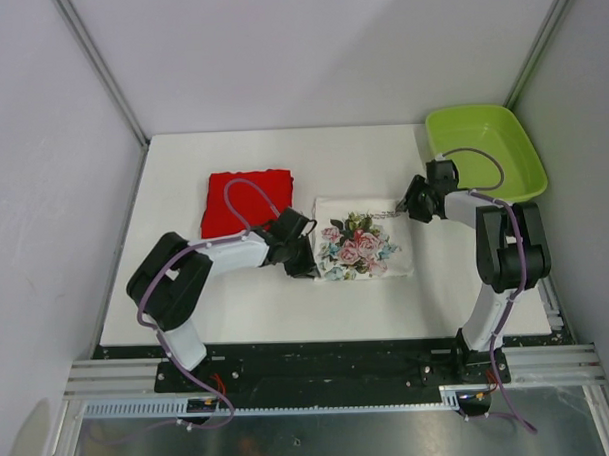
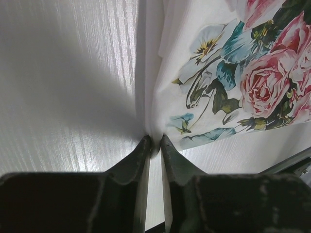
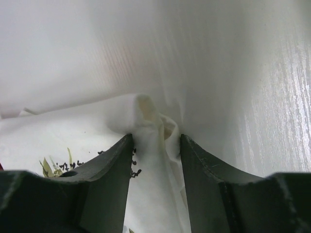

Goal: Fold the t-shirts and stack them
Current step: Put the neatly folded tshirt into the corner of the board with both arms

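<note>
The white t-shirt with a rose print lies folded at the table's middle. The red t-shirt lies folded to its left, apart from it. My left gripper is at the white shirt's left edge; in the left wrist view the gripper is shut on a pinch of that edge, with the print beyond. My right gripper is at the shirt's far right corner; in the right wrist view the gripper is closing on a bunched fold of white cloth between its fingers.
A lime-green tray stands at the back right, just behind my right arm. White walls enclose the table on the left, back and right. The table's front edge runs along a metal rail.
</note>
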`<action>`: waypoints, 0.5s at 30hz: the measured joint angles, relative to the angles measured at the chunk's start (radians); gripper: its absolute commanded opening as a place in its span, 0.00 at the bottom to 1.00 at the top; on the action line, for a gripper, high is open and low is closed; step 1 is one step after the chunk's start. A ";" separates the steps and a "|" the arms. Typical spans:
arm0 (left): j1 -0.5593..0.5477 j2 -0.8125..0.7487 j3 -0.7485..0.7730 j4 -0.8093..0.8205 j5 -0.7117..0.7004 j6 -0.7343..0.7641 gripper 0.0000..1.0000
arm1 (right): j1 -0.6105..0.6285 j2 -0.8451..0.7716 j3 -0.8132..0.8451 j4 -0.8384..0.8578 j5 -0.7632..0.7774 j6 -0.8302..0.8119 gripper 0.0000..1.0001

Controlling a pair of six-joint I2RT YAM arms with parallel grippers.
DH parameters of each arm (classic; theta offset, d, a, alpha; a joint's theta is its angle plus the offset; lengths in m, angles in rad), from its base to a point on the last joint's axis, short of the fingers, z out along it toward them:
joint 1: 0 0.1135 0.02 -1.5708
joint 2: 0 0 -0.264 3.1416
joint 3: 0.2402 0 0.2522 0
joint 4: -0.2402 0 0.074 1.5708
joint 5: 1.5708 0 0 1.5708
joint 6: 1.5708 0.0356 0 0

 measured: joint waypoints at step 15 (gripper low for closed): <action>-0.008 -0.005 0.000 -0.008 -0.012 -0.021 0.00 | 0.045 -0.009 0.001 -0.047 0.047 -0.003 0.00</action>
